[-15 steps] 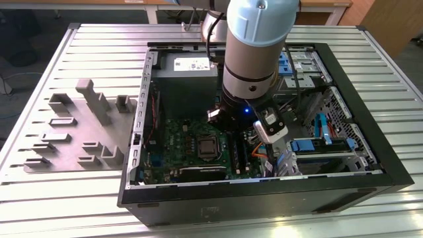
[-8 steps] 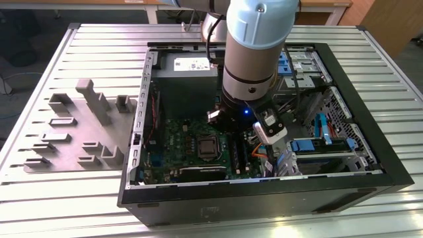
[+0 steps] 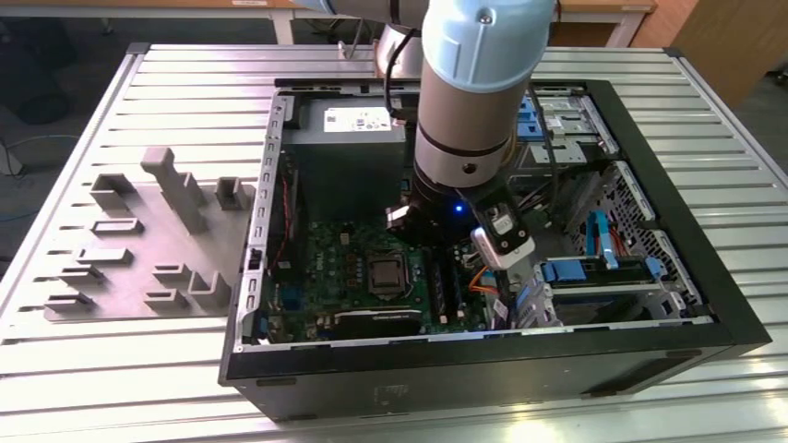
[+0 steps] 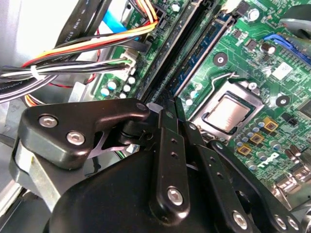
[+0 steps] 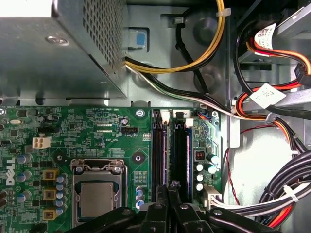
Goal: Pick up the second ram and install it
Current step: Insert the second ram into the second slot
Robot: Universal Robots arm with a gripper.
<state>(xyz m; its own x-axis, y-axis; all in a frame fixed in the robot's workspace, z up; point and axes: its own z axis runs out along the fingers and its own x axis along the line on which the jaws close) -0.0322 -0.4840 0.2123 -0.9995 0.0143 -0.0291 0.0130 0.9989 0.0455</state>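
Arm (image 3: 474, 83): reaching down into the open computer case (image 3: 493, 365), wrist over the board close by the CPU socket (image 5: 95, 199).
Gripper (image 5: 171, 187): poised over the memory slots (image 5: 181, 155) just beside the CPU socket; drawn together with barely a gap between the tips in both wrist views.
Grip: nothing plainly seen between the tips; cannot tell whether the stick's top edge is nipped there or merely touched.
Second ram (image 4: 204, 53): blue-green stick standing on edge in a slot on the CPU socket's side of the row, running alongside the socket; near end passing under the gripper (image 4: 158, 104). In the first wrist view, a thin bluish strip (image 5: 166, 155) in line with the tips.
Neighbouring slots: long, black, on the ram's side away from the CPU socket.
Cables (image 5: 272, 107): bundled, beyond the slots from the CPU socket.
Grey tray (image 3: 124, 249): outside the case, well apart from the CPU socket, on the slatted table (image 3: 369, 65).
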